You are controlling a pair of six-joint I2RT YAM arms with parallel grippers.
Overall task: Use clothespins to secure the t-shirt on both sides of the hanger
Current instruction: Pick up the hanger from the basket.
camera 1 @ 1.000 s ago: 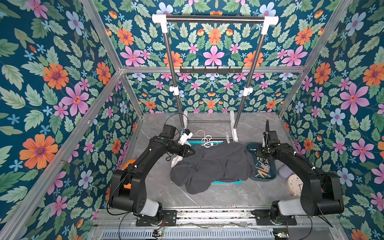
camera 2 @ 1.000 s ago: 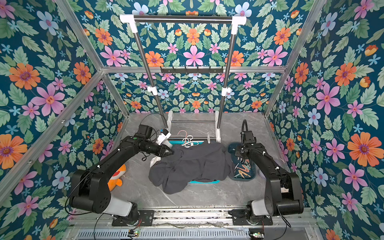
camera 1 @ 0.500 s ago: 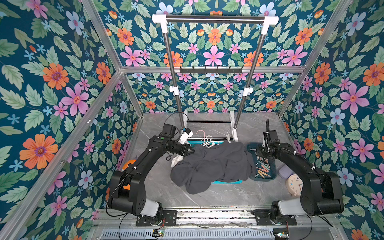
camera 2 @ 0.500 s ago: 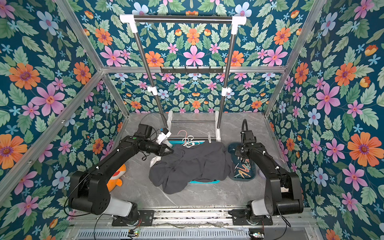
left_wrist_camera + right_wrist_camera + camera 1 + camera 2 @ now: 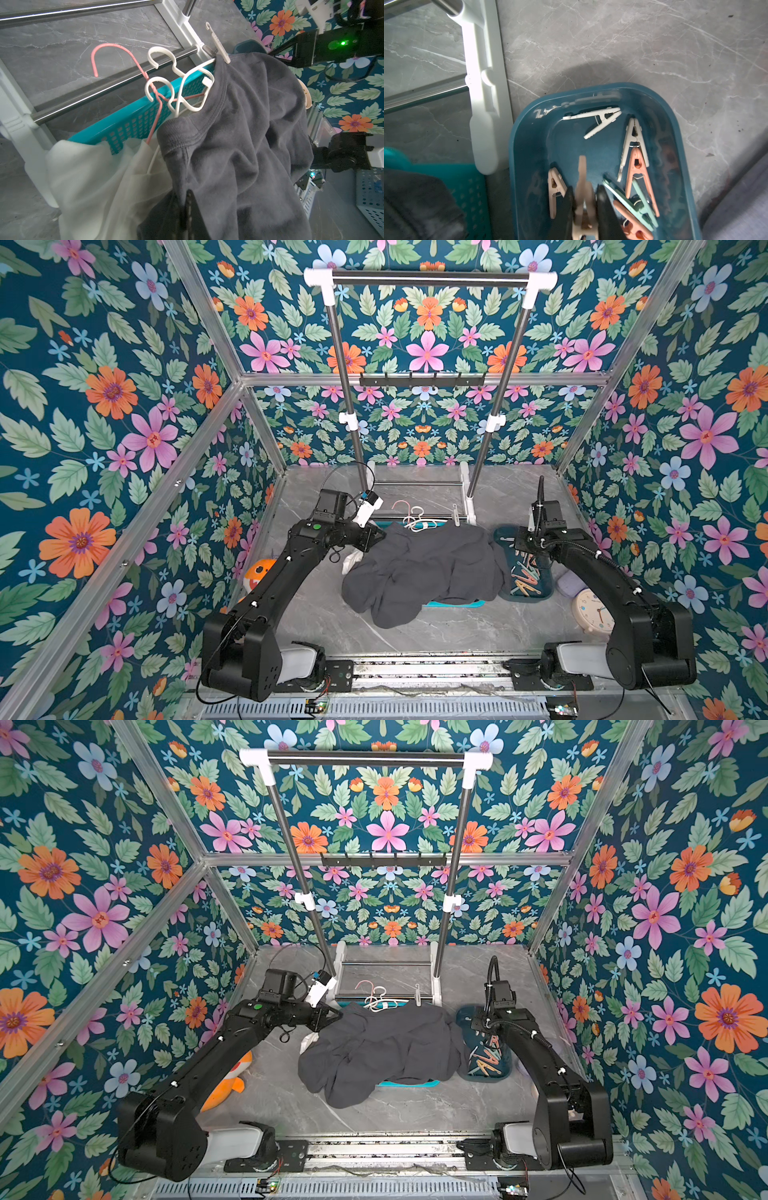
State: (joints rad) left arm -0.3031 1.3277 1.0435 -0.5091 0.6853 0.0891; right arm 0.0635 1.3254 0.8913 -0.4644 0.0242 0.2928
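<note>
As far as the pinning had got: one pale clothespin seemed already clipped where the t-shirt met an arm of a white hanger, well ahead of my left gripper. I saw no pin on the shirt's nearer side.
Left to do: carry the clothespin in my right gripper across and clip it over cloth and hanger together on the bare side. I judged the job roughly half done.
Right side: I was closed on a tan clothespin, its legs squeezed between my fingers.
Beneath that grip: spare clothespins in white, pink, mint and tan lay loose in a blue tray.
Left side: I was well above the table, against the shirt. One dark finger showed among the folds, and I could not tell whether I held cloth or only pressed into it.
T-shirt: it was heaped over a teal basket, ahead of and under my left gripper, off to the side of my right.
Hidden: the hanger's shoulders lay under cloth. A pink hanger and another white one tangled at the hooks, and a white garment covered the basket's corner beside my left gripper. The held pin was blurred.
</note>
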